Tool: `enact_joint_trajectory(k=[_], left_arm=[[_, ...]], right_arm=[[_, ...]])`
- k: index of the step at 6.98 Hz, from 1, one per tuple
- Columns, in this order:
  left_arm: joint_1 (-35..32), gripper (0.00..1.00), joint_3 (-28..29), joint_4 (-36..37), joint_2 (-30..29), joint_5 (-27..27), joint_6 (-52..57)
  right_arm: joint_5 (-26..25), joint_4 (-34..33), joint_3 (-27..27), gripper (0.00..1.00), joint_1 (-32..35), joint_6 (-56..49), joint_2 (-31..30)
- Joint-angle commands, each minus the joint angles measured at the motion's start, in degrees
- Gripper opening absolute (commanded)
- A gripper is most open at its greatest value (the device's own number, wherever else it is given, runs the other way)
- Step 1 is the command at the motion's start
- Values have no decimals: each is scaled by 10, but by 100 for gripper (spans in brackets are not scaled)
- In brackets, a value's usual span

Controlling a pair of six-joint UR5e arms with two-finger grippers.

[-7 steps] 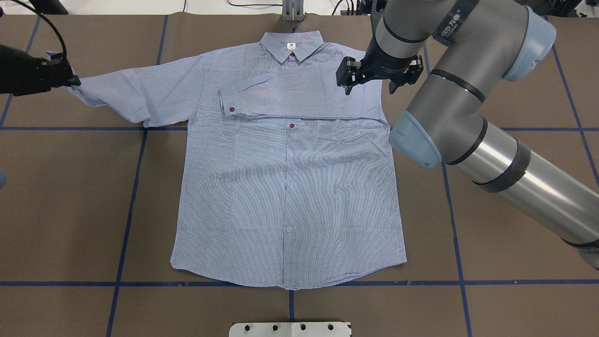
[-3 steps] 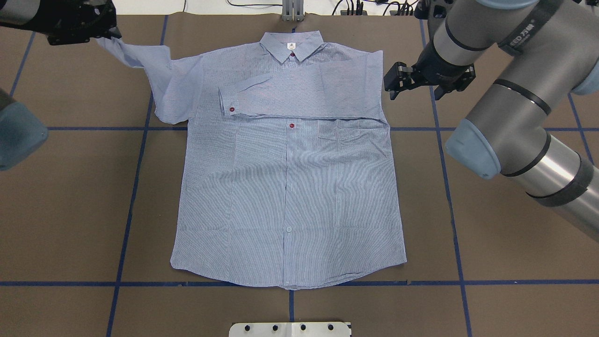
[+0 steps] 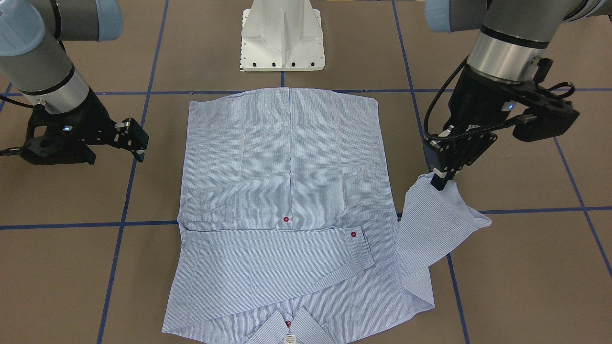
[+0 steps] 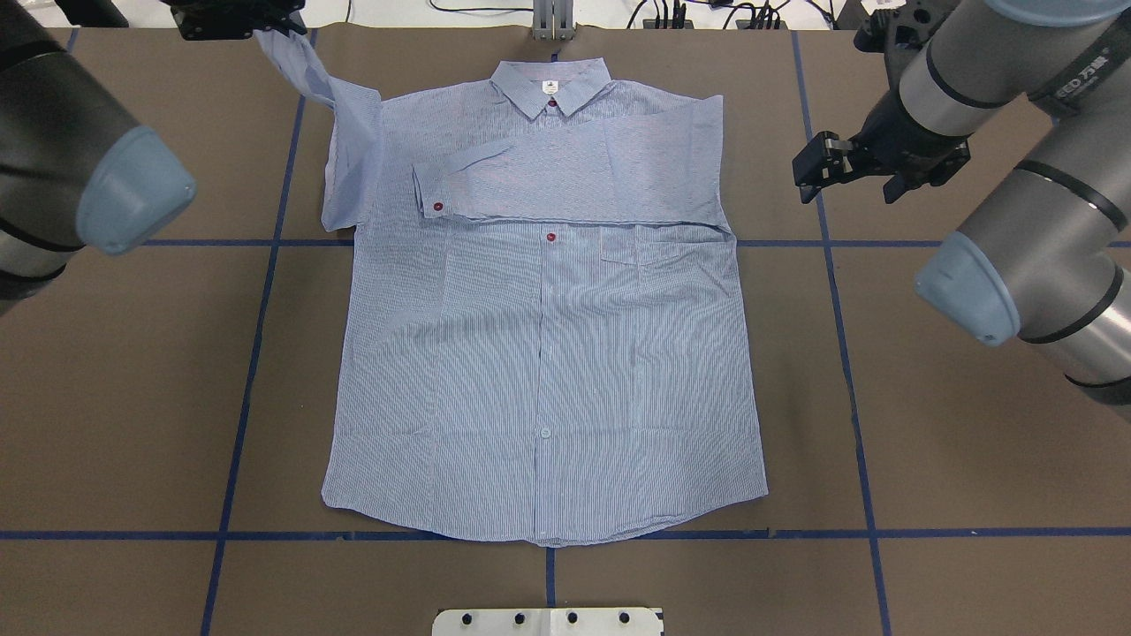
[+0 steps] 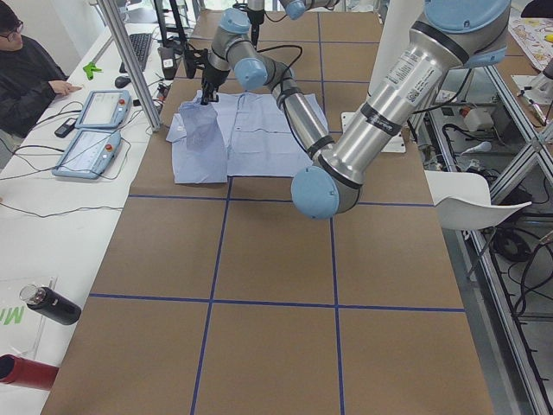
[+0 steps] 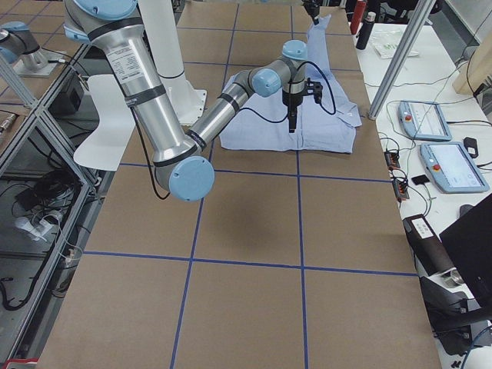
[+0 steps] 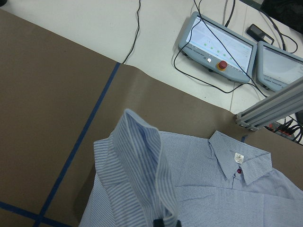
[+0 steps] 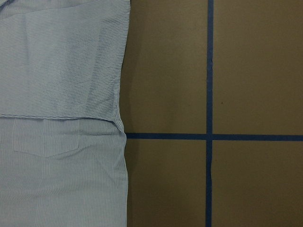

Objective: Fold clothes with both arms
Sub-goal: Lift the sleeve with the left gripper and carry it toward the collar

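Sleeve now higher, between left gripper jaws

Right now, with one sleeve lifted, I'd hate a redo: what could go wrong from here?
1. The left gripper pinches only the cuff end of the lifted sleeve; it may slip out mid-swing.
2. That sleeve hangs twisted, so it could land creased over the folded sleeve.
3. Pulling may drag the shirt sideways; the open right gripper pins nothing down.
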Motion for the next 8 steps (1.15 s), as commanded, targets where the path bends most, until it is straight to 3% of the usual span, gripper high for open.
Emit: enact_joint_trajectory(k=[1,4,8], left_arm=[[16,0,18,-1,-53,-4,-49],[75,0,16,-41,-63,1,-125],[95,0,34,-72,-57,26,-149]], right_arm=[[7,1,0,100,10,-32,-21],[5,3,-7,100,9,-32,-19],[3,4,-11,100,6,-32,-19]])
